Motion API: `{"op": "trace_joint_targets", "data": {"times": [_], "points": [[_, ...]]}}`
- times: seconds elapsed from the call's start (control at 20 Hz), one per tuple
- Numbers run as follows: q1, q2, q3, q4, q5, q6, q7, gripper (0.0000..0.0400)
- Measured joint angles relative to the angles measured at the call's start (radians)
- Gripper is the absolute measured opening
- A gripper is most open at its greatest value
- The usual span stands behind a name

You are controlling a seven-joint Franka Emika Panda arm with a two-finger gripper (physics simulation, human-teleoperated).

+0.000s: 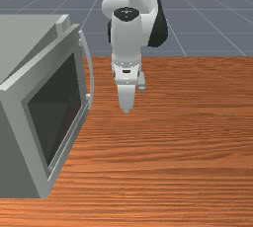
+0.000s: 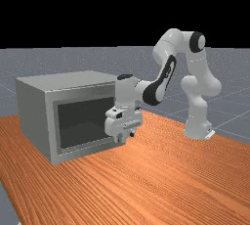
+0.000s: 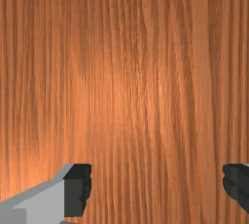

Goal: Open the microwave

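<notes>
In the far view, my gripper (image 2: 125,137) hangs above the table in front of the microwave (image 2: 51,126), overlapping the far-view right part of its door. The front view has the gripper (image 1: 126,108) pointing down, to the right of the door (image 1: 17,122) and its pale curved handle (image 1: 90,70), with a gap between handle and gripper. The door has a dark window (image 1: 57,107) and stands closed or nearly so; I cannot tell which. From the wrist view, the gripper (image 3: 156,189) is open, its two fingers wide apart with only wood below and between them.
The orange-brown table (image 1: 173,157) extends to the front view's right of the gripper and toward that camera. The microwave's grey body (image 1: 24,33) is a large obstacle at the front view's left. In the far view, the arm's base (image 2: 197,128) stands at the right.
</notes>
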Motion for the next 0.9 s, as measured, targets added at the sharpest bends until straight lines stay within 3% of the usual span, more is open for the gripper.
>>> {"op": "trace_joint_targets", "data": {"times": [0.05,0.1,0.15,0.2,0.3,0.35,0.4,0.5,0.65,0.9], "points": [[0.0,0.0,0.0,0.0,0.0,0.0,0.0,0.0249],[0.0,0.0,0.0,0.0,0.0,0.0,0.0,0.0158],[0.002,-0.003,-0.004,-0.001,0.002,-0.005,0.019,0.0253],[0.003,-0.006,-0.006,-0.001,0.003,-0.008,0.03,0.0311],[0.004,-0.01,-0.009,0.0,0.004,-0.01,0.041,0.0367],[0.013,-0.088,-0.042,-0.031,0.002,-0.137,0.226,0.0225],[0.006,-0.182,-0.077,-0.018,0.008,-0.237,0.415,0.0138],[-0.008,-0.294,-0.124,-0.003,0.016,-0.319,0.841,0.0052],[0.014,-0.329,-0.14,-0.012,0.026,-0.352,1.355,0.0012],[0.024,-0.341,-0.151,-0.02,0.034,-0.372,1.506,0.0001]]}}
